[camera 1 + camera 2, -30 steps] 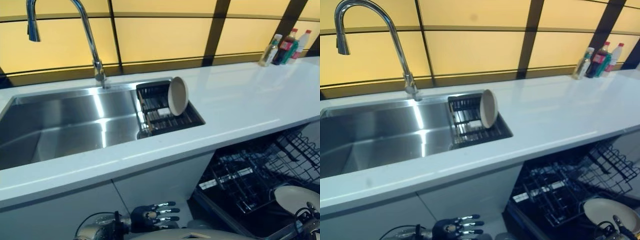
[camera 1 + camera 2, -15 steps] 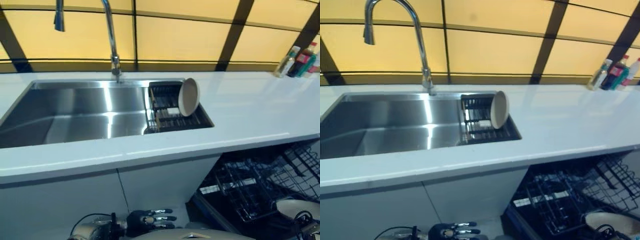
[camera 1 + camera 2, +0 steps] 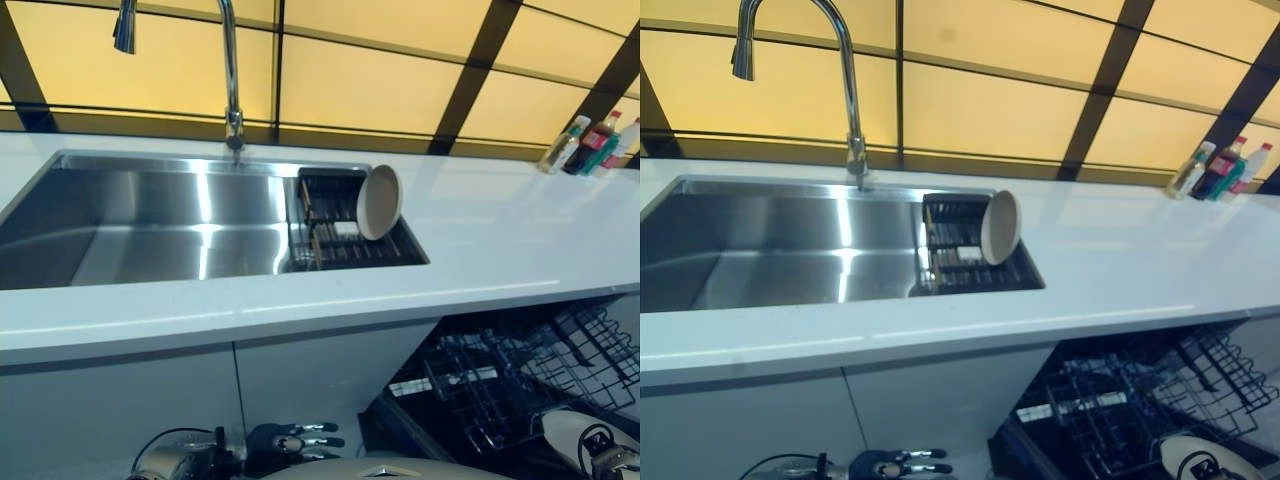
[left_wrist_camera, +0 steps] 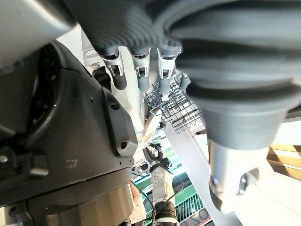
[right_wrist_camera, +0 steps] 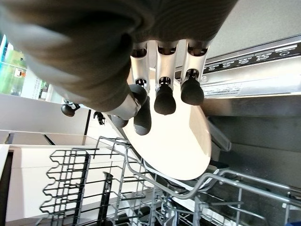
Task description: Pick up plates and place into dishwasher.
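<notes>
Right hand (image 5: pixel 141 101), fingers (image 5: pixel 164 101) curled on a cream plate (image 5: pixel 181 136) over the dishwasher rack (image 5: pixel 155 188), should lower it on edge between the tines; a second plate (image 3: pixel 379 202) leans in the sink rack (image 3: pixel 340 235) by the surface's rear; left hand (image 3: pixel 290 442) hangs low, fingers relaxed.

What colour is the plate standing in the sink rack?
Plain cream plate, no pattern; clearest in the left eye view.
</notes>
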Robot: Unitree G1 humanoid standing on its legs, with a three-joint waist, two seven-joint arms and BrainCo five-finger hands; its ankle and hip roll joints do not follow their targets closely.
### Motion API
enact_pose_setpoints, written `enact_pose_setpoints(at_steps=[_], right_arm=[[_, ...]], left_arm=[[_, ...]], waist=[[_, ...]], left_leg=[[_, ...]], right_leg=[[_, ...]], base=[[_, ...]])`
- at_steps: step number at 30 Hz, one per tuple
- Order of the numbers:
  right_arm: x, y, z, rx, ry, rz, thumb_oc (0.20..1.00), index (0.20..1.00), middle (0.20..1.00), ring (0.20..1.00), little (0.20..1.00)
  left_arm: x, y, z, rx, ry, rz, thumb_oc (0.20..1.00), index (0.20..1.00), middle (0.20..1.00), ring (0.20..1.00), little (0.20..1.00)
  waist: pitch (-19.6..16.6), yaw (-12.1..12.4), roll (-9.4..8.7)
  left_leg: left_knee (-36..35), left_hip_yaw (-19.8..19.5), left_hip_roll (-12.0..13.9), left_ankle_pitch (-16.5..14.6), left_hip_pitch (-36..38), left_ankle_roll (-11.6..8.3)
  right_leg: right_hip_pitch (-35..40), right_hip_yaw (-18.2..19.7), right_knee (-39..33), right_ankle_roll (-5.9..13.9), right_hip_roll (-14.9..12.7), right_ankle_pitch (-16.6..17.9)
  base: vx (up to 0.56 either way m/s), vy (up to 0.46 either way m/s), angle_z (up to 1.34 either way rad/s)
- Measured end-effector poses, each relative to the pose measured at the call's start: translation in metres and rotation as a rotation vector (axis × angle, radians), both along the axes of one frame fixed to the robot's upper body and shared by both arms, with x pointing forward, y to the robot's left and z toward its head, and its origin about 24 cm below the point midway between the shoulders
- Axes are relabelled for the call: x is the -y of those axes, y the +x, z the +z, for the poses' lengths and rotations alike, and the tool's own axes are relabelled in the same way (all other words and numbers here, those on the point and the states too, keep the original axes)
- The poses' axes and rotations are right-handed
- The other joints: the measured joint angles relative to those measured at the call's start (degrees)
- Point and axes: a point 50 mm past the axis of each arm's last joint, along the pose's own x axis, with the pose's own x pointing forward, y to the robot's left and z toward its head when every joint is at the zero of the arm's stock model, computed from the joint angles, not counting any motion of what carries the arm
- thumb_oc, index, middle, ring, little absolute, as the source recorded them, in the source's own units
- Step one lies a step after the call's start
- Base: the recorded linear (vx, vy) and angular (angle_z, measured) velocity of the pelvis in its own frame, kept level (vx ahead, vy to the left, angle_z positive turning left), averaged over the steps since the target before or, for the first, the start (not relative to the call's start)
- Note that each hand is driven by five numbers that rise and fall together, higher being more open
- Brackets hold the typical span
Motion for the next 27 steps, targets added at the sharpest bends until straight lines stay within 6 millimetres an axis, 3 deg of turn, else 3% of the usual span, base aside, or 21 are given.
enact_pose_setpoints(at_steps=[5,6,7,8,9,17,27], right_arm=[[0.006,0.001,0.006,0.022,-0.077,-0.002,0.200,0.200,0.200,0.200,0.200],[0.009,0.002,0.008,0.033,-0.099,-0.007,0.322,0.322,0.322,0.322,0.322],[0.010,0.002,0.010,0.032,-0.116,-0.005,0.752,0.752,0.752,0.752,0.752],[0.011,0.002,0.011,0.026,-0.129,-0.002,0.934,0.934,0.934,0.934,0.934],[0.012,0.001,0.012,0.014,-0.140,0.001,1.000,1.000,1.000,1.000,1.000],[0.015,0.000,0.016,-0.051,-0.193,-0.040,1.000,1.000,1.000,1.000,1.000],[0.017,-0.006,0.019,-0.115,-0.227,-0.135,1.000,1.000,1.000,1.000,1.000]], left_arm=[[0.000,0.000,0.000,0.000,-0.001,0.003,1.000,1.000,1.000,1.000,1.000],[0.000,-0.001,0.000,-0.002,-0.002,0.005,1.000,1.000,1.000,1.000,1.000],[0.000,-0.003,-0.001,-0.005,-0.004,0.009,1.000,1.000,1.000,1.000,1.000],[0.000,-0.005,-0.001,-0.010,-0.004,0.013,1.000,1.000,1.000,1.000,1.000],[0.000,-0.007,-0.002,-0.012,-0.005,0.017,1.000,1.000,1.000,1.000,1.000],[0.005,-0.007,-0.001,-0.004,-0.022,0.027,1.000,1.000,1.000,1.000,1.000],[0.006,-0.004,0.003,-0.006,-0.030,0.020,1.000,1.000,1.000,1.000,1.000]], waist=[[-0.9,-0.4,0.81],[-1.1,-0.6,1.14],[-1.3,-1.1,1.32],[-1.6,-1.5,1.55],[-1.9,-1.6,1.78],[-1.6,-1.4,3.25],[-0.2,-0.1,3.42]], left_leg=[[-0.1,0.8,0.0,-0.3,0.3,0.13],[-0.1,0.9,0.0,-0.3,0.3,0.16],[-0.2,1.0,0.0,-0.3,0.3,0.18],[-0.3,1.1,0.0,-0.3,0.4,0.18],[-0.5,1.4,0.1,-0.3,0.6,0.18],[-1.1,2.4,0.4,-0.1,0.1,0.24],[-1.2,2.0,0.5,-0.2,0.5,-0.01]], right_leg=[[-0.1,0.6,-0.3,0.13,-0.1,0.1],[-0.1,0.7,-0.4,0.21,-0.1,0.1],[-0.2,0.8,-0.5,0.26,-0.1,0.2],[-0.2,0.9,-0.5,0.27,-0.2,0.2],[-0.3,1.2,-0.5,0.29,-0.2,0.2],[-1.8,1.9,-0.3,0.24,0.0,0.4],[-0.4,1.6,-1.9,-0.01,0.2,0.9]], base=[[-0.03,0.045,-0.06],[-0.03,0.008,-0.07],[-0.03,-0.007,-0.05],[-0.03,-0.018,-0.08],[-0.04,-0.030,-0.15],[-0.07,-0.071,-0.07],[0.05,-0.045,0.02]])
